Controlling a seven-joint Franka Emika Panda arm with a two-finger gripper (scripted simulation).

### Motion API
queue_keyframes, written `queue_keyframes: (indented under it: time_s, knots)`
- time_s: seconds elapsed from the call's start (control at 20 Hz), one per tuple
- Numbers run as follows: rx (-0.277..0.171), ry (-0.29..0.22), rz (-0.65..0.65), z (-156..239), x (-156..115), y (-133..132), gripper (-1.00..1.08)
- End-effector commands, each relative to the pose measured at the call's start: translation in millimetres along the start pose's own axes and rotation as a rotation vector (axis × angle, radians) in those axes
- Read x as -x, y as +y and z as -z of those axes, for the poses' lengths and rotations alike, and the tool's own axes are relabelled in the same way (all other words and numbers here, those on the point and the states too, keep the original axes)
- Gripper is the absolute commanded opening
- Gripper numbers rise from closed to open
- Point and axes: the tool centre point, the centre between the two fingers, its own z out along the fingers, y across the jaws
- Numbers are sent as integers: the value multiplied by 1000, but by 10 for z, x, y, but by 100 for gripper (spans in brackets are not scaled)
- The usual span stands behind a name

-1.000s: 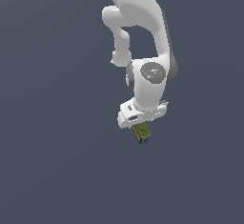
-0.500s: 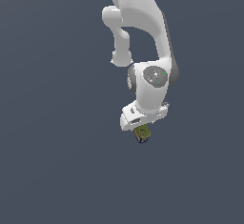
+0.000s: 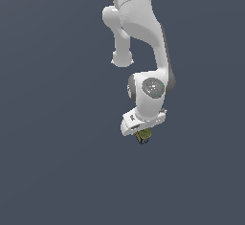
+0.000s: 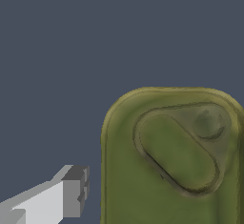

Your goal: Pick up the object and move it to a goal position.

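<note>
The object (image 3: 143,137) is a small olive-green block with a dark lower end, showing just under the white hand in the exterior view. My gripper (image 3: 141,133) points down around its top. In the wrist view the object (image 4: 171,170) fills much of the picture, an olive face with a sunken oval. One grey-tipped finger (image 4: 72,195) stands beside it, and a strip of background shows between pad and block. The other finger is out of that picture. No finger touches the object, so the gripper is open.
Only a plain dark blue-grey background (image 3: 48,171) surrounds the arm in both views. The white arm (image 3: 143,37) comes down from the exterior view's top. No other objects, edges or goal marker show.
The hand has sunk very slightly toward the object. The arm's upper links have shifted a little. The object has stayed in place.
</note>
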Motion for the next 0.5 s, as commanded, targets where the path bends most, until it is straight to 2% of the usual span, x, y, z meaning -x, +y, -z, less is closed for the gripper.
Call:
queue_keyframes:
  time_s: [0.0,0.05,0.1,0.45]
  knots:
    - [1,2,1,-25,-14,2,100]
    - [1,2,1,-24,-16,2,100]
    - [1,2,1,-24,-16,2,-100]
    - [1,2,1,-24,-16,2,-100]
